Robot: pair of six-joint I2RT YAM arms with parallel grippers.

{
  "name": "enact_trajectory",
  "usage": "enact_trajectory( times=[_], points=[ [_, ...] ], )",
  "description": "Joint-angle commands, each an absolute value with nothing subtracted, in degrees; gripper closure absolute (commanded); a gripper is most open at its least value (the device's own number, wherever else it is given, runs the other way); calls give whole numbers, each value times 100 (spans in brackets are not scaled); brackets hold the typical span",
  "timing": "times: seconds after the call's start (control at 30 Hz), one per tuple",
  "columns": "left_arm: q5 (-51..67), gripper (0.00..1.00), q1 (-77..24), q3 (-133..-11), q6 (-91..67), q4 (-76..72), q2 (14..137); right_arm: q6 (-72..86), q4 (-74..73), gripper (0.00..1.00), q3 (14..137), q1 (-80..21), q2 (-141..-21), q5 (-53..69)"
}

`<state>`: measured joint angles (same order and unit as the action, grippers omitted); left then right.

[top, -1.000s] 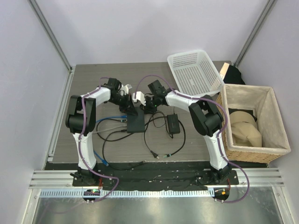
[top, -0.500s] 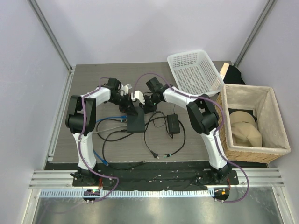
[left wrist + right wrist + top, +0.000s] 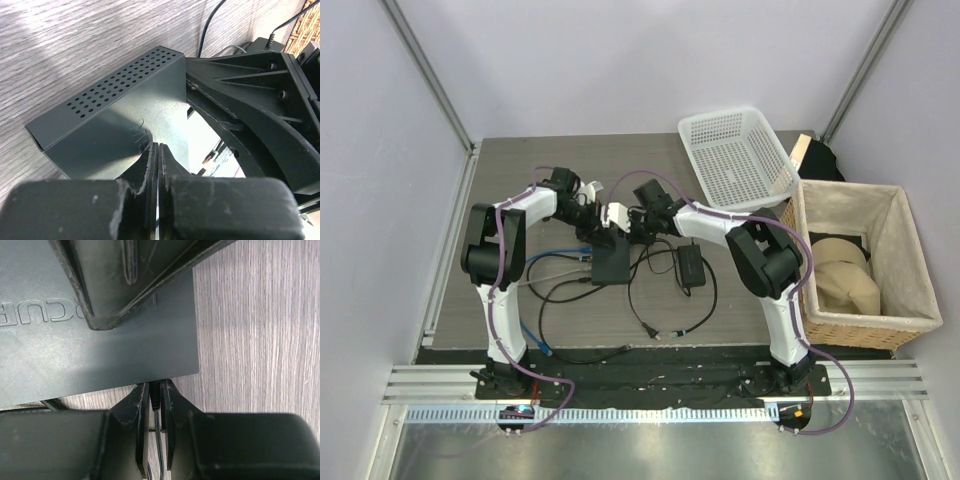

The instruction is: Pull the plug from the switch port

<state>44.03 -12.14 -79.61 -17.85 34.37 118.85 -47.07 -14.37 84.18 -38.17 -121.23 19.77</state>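
Two claws, one grey box (image 3: pixel 612 264), one plug (image 3: pixel 155 397). The plug (right wrist view) runs 6 to 12 o'clock, nose in the switch port (image 3: pixel 155 379) on the box's edge. The right claw (image 3: pixel 155 386) pinches it; the left claw (image 3: pixel 155 148) is closed, empty.

Seen from my right wrist, raised letters stand on the flat top of the dark-grey switch box (image 3: pixel 60 352), running in from the left edge; I can read "RCU" for certain; the letters on either side are cut off or covered; nothing else is legible anywhere.
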Motion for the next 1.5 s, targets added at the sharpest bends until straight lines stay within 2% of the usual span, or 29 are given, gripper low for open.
enact_trajectory(
  times=[0.0,0.13,0.23,0.3,0.4,0.43,0.53,0.67,0.77,0.9,1.0,1.07,1.2,1.27,1.4,1.43,1.47],
  points=[
    [2610,100,-1301,-7585,-1345,3639,12586,-4737,-1589,98,8788,-3744,-12418,1906],
    [2610,100,-1318,-7594,-1336,3656,12586,-5053,-3780,99,10356,-3735,-13129,2679],
    [2602,100,-1327,-7585,-1327,3656,12568,-5027,-4314,99,10653,-3735,-13430,2926],
    [2584,100,-1345,-7576,-1327,3647,12560,-5036,-4263,99,10469,-3744,-13264,2875],
    [2575,100,-1345,-7576,-1327,3656,12560,-4677,-3045,99,9112,-3779,-12625,2176],
    [2575,100,-1345,-7585,-1327,3656,12568,-4624,-2119,99,8766,-3797,-12438,1953],
    [2584,100,-1345,-7594,-1336,3674,12577,-4719,-1292,99,8139,-3797,-12076,1626],
    [2610,100,-1345,-7629,-1327,3691,12638,-5027,-2502,95,8972,-3744,-12523,2258],
    [2610,100,-1345,-7638,-1318,3700,12639,-5045,-3504,99,9998,-3735,-13050,2566],
    [2471,100,-1362,-7620,-1336,3709,12612,-5237,-4182,99,10301,-3718,-13306,2575],
    [2163,100,-1406,-7638,-1415,3744,12577,-5730,-5269,99,10836,-3683,-13640,2751],
    [2241,100,-1415,-7664,-1406,3753,12612,-5608,-5204,99,10715,-3657,-13597,2532],
    [2268,100,-1415,-7690,-1406,3762,12656,-5098,-3049,99,9433,-3656,-12868,1899],
    [2259,100,-1424,-7682,-1415,3753,12648,-5185,-2734,98,9246,-3656,-12727,1732],
    [2250,100,-1450,-7717,-1415,3779,12700,-5115,-3092,99,9824,-3595,-12972,1800],
    [2241,100,-1450,-7725,-1406,3788,12709,-5202,-3442,99,10078,-3560,-13068,2063],
    [2233,100,-1459,-7734,-1441,3788,12718,-5447,-4446,99,10838,-3542,-13243,2283]
  ],
)
